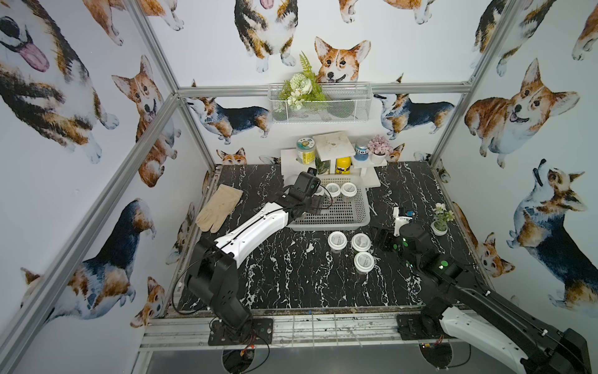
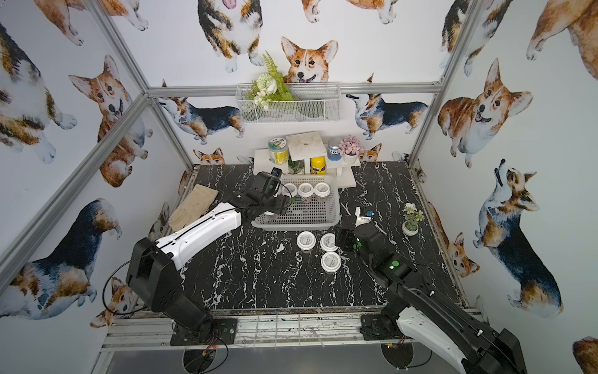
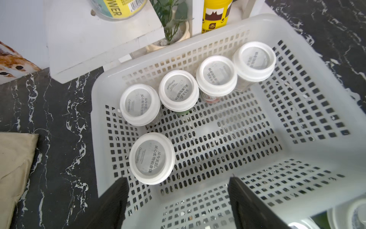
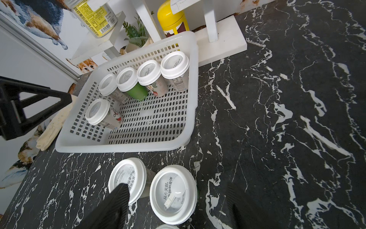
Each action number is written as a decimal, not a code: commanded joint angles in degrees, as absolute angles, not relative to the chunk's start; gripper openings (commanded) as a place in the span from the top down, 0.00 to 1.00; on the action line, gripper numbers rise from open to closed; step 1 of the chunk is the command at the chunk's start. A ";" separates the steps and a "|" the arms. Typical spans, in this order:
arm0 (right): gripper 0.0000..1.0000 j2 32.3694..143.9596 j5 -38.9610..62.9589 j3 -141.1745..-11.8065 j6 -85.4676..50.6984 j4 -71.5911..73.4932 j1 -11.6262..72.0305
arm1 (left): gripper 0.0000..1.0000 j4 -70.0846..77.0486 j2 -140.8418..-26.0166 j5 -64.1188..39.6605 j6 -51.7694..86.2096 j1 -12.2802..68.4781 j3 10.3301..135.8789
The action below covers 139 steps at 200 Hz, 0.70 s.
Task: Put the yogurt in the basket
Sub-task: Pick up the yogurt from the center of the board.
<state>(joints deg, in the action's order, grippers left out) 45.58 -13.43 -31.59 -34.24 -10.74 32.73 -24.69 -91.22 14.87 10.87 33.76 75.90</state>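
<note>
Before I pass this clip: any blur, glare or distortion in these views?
Both top views: even light, no glare, slightly soft; wide-angle makes the frame posts lean outward. Left wrist view: print on the yogurt lids is sharp, the left gripper fingers are dark and out of focus. Right wrist view: lid print legible, right gripper fingers blurred, basket rim bright but not blown.

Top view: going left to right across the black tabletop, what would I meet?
In a top view: beige glove → white plastic basket → right pincer → small potted plant. The loose yogurt cups overlap the basket's span, so they are left out.
</note>
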 commanded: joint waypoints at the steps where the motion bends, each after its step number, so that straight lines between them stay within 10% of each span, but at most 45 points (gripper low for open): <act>1: 0.18 45.75 -12.89 -32.08 -33.75 -8.72 32.70 | 0.17 -18.49 -86.66 17.40 12.80 34.88 72.20; 139: 0.18 44.27 -12.57 -31.64 -33.75 -8.72 32.70 | 0.22 -2.74 -71.46 15.52 21.17 51.68 50.68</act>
<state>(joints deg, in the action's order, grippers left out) 44.86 -12.23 -31.68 -34.13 -10.68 32.73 -7.33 -70.76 16.93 18.63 51.40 52.29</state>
